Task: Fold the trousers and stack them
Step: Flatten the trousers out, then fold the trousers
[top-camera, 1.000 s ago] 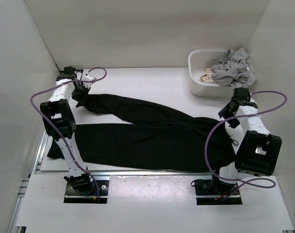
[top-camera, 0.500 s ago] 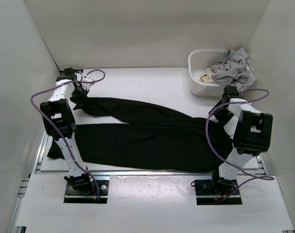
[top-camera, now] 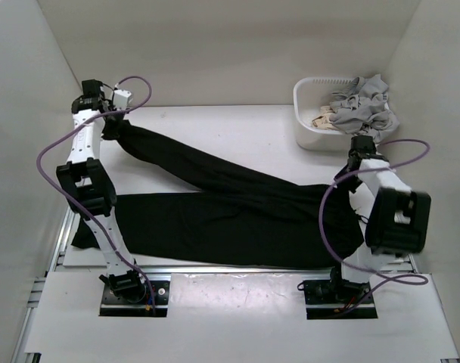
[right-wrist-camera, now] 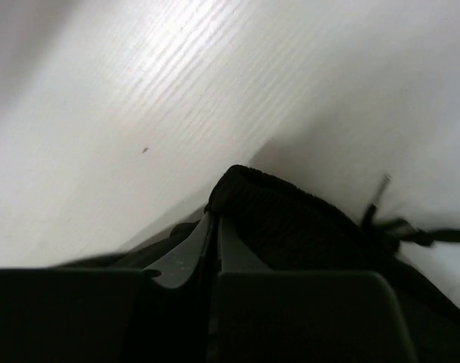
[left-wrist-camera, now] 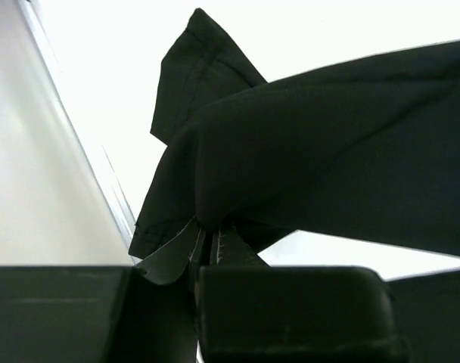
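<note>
The black trousers (top-camera: 237, 212) lie spread across the table, waist to the right and legs to the left. My left gripper (top-camera: 111, 127) is shut on the hem end of the far leg (left-wrist-camera: 328, 144) and holds it above the table at the far left. The left wrist view has the left gripper (left-wrist-camera: 208, 229) pinching bunched cloth, with the hem (left-wrist-camera: 200, 68) hanging past it. My right gripper (top-camera: 354, 175) is at the far corner of the waist. In the right wrist view the right gripper (right-wrist-camera: 215, 217) is shut on the ribbed waistband (right-wrist-camera: 290, 219), a drawstring (right-wrist-camera: 411, 233) beside it.
A white basket (top-camera: 309, 133) stands at the back right, holding light grey garments (top-camera: 362, 102) and a beige cloth (top-camera: 323, 119). White walls close in the table on the left, back and right. A metal rail (top-camera: 237, 270) runs along the near edge.
My left gripper has lifted the far leg's end up and toward the back left corner, stretching the leg. My right gripper moved onto the waistband's far corner and shut on it.
</note>
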`<action>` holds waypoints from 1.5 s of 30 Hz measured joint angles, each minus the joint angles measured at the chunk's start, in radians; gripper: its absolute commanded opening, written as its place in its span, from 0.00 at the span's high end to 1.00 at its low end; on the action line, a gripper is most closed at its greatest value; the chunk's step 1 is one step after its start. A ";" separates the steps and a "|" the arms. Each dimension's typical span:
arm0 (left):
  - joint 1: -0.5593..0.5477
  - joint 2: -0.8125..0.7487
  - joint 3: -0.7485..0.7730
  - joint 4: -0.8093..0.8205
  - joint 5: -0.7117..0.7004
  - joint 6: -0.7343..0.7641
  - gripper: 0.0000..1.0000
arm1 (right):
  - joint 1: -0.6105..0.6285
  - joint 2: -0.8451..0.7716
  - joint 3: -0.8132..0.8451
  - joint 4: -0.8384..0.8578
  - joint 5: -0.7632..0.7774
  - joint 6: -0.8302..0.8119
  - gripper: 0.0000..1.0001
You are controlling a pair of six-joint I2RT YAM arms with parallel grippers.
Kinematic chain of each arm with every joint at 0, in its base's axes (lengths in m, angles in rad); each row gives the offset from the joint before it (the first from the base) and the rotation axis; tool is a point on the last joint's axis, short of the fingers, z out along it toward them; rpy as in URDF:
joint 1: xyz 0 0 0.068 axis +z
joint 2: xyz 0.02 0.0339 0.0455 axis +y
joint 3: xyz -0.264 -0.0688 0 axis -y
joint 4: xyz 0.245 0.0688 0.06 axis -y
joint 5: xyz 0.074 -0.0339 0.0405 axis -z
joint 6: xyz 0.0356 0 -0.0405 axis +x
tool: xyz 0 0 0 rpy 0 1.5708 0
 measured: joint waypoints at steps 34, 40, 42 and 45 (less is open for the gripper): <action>0.038 -0.309 -0.761 0.079 0.041 0.010 0.86 | -0.004 -0.321 -0.137 -0.126 0.122 0.153 0.35; 0.038 -0.291 -0.761 0.079 0.044 0.010 0.86 | -0.011 -0.212 -0.166 -0.089 0.083 0.161 0.52; 0.038 -0.291 -0.761 0.080 0.044 0.010 0.86 | -0.018 -0.204 -0.185 -0.075 0.078 0.160 0.62; 0.038 -0.291 -0.760 0.079 0.045 0.010 0.86 | -0.024 -0.146 -0.183 -0.050 0.072 0.150 0.79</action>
